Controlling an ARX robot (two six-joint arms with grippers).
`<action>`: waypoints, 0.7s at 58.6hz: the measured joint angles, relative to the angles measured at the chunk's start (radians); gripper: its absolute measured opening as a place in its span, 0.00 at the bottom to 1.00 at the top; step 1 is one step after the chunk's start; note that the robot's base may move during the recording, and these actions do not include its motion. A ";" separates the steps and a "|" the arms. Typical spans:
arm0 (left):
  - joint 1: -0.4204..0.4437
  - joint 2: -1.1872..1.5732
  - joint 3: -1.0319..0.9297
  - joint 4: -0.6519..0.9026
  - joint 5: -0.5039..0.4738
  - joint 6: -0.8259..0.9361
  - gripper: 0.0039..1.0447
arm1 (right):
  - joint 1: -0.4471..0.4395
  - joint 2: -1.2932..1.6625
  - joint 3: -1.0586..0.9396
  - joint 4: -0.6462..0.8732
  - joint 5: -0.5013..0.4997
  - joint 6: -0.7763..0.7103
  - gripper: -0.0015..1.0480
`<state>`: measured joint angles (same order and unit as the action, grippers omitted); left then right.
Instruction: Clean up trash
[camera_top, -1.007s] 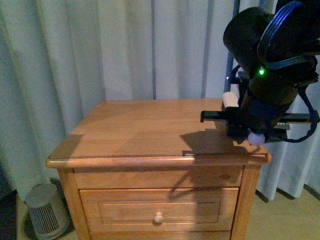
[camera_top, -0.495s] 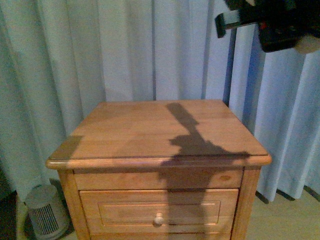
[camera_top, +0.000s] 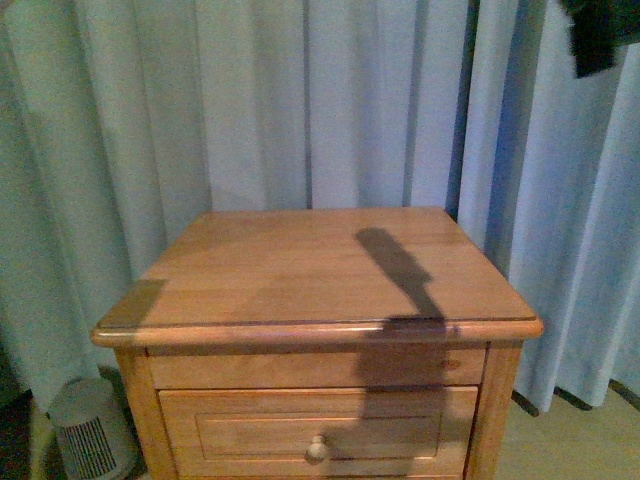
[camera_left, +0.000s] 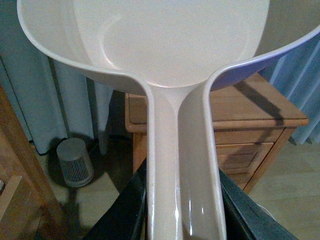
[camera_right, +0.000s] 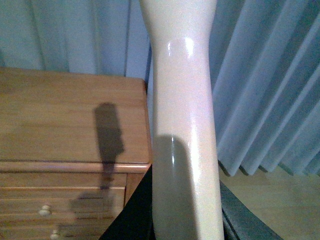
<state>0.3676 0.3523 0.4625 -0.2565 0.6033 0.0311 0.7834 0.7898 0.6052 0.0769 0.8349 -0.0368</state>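
The trash is out of view in all three views. The pale pink dustpan (camera_left: 170, 45) fills the left wrist view, its handle (camera_left: 182, 150) running down between the dark fingers (camera_left: 125, 210) of my left gripper (camera_left: 182, 205), which is shut on it. The part of the pan that shows holds nothing. In the right wrist view my right gripper (camera_right: 185, 215) is shut on the brush's pale handle (camera_right: 182, 100); the bristles are hidden. In the front view only a dark corner of the right arm (camera_top: 600, 35) shows at the top right, high above the nightstand.
A wooden nightstand (camera_top: 320, 270) with a knobbed drawer (camera_top: 318, 450) stands in front of pale curtains (camera_top: 300, 100). The arm's shadow falls across its top. A small round heater (camera_top: 90, 435) sits on the floor to its left.
My right arm with the brush has risen from the nightstand's right edge, almost out of the front view at the top right. Its shadow on the top has shrunk.
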 joint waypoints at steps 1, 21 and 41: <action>0.000 0.000 0.000 0.000 0.000 0.000 0.26 | 0.000 -0.016 -0.013 -0.007 0.005 0.000 0.18; 0.000 0.000 0.000 0.000 0.000 0.000 0.26 | -0.027 -0.103 -0.108 -0.052 0.013 0.037 0.18; 0.000 0.000 0.000 0.000 0.000 0.000 0.26 | -0.022 -0.096 -0.124 -0.038 0.015 0.043 0.18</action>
<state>0.3676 0.3523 0.4625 -0.2565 0.6033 0.0311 0.7612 0.6941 0.4809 0.0391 0.8501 0.0067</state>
